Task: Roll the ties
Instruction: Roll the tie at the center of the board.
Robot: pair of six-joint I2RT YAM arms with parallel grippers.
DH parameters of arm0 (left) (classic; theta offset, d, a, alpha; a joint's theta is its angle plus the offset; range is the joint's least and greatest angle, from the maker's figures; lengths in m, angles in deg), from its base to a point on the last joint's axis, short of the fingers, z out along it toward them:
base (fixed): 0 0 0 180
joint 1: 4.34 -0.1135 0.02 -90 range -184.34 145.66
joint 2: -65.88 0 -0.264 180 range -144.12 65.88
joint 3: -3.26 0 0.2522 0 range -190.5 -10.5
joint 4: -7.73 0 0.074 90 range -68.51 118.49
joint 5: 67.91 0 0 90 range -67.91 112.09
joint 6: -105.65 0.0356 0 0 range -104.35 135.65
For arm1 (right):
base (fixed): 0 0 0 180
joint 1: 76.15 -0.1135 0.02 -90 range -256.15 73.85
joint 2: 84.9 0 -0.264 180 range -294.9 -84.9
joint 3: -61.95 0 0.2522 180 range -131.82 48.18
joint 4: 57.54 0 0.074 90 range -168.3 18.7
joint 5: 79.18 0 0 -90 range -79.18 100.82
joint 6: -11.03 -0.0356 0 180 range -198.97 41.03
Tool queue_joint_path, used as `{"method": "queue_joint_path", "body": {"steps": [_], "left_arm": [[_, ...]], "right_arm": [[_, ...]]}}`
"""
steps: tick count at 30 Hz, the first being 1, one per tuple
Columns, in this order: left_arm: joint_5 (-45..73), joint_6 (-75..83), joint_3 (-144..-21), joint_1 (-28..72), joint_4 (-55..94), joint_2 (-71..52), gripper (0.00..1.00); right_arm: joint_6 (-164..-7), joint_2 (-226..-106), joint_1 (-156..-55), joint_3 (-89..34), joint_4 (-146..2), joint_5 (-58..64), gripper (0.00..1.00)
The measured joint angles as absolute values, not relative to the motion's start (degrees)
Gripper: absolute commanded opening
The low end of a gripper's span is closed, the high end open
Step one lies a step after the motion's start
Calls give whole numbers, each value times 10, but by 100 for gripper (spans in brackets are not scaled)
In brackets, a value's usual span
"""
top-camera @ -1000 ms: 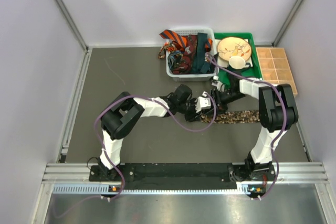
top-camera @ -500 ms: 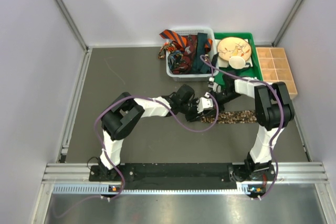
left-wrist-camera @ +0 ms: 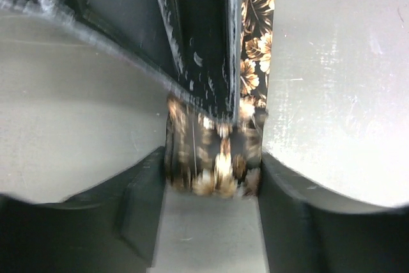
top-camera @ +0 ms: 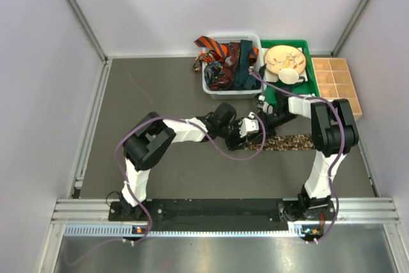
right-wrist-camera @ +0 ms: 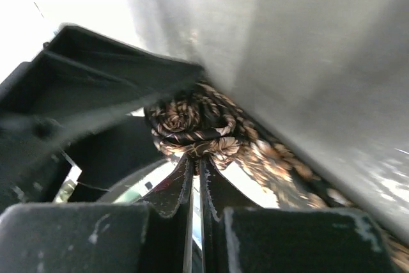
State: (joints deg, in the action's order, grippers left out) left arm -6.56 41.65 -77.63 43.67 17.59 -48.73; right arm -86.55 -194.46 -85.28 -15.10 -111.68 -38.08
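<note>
A long, narrow brown-and-black flower-patterned fabric tie [top-camera: 291, 142] is laid flat on the dark grey table surface [top-camera: 160, 94], toward its right edge. Its left end is wound into a small roll [left-wrist-camera: 214, 164]. The roll is flanked by the spread fingers [left-wrist-camera: 137, 209] of the left gripper [top-camera: 248, 129], one at each side, and no squeeze on it is seen. The right gripper [right-wrist-camera: 195, 167] is pressed together, and its tips are set against the middle of the roll. Whether cloth is caught between them cannot be told. Other fabric ties [top-camera: 223, 62], orange-black striped, dark red and dark teal, are heaped in a white plastic mesh basket [top-camera: 233, 93] at the far edge of the surface.
</note>
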Motion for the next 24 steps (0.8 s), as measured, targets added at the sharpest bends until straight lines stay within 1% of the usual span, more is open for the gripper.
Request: {"method": "queue_joint_path", "body": {"steps": [3, 8, 9, 11, 12, 14, 19, 24], "left_arm": [[-78, 417, -764, 429, 159, -484, 74], [-102, 416, -724, 415, 119, -467, 79], [-108, 413, -714, 412, 109, -463, 83], [-124, 406, -690, 403, 82, -455, 87], [-131, 403, -683, 400, 72, -453, 93], [-148, 395, -667, 395, 45, -451, 99], [-182, 371, -653, 391, -16, -458, 99], [-201, 345, -674, 400, -71, -493, 99]], "right_arm": [[-865, -1950, -836, -147, -1118, -380, 0], [-861, -1952, -819, -141, -1123, -378, 0], [-860, -1952, -818, -141, -1125, -376, 0], [-858, -1952, -815, -141, -1129, -371, 0], [-857, -1952, -814, -141, -1129, -368, 0], [-855, -1952, -811, -141, -1133, -362, 0], [-850, -1952, -803, -141, -1139, -337, 0], [-847, -1952, -801, -141, -1143, -316, 0]]}}
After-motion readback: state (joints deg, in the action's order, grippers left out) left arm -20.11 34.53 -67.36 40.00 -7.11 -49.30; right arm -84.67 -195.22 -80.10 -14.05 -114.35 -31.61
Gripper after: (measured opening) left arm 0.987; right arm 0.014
